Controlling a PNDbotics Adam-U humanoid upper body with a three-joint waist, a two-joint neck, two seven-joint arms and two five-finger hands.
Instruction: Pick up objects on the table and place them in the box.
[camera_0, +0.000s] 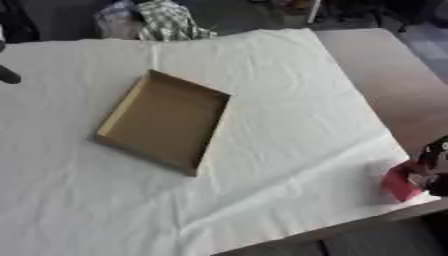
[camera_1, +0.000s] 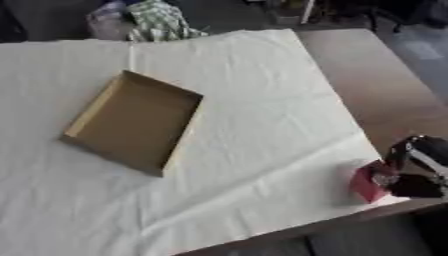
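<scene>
Right hand (camera_1: 418, 167) at red object (camera_1: 368, 183).

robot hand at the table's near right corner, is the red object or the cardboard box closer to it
The red object: it touches the right robot hand, while the cardboard box lies far left on the white cloth.

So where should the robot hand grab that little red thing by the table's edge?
Probably across its sides, coming in from the right. The red block sits at the near right corner of the white cloth, and the right robot hand is already against its right side. Whether the fingers have closed on it cannot be told.
</scene>
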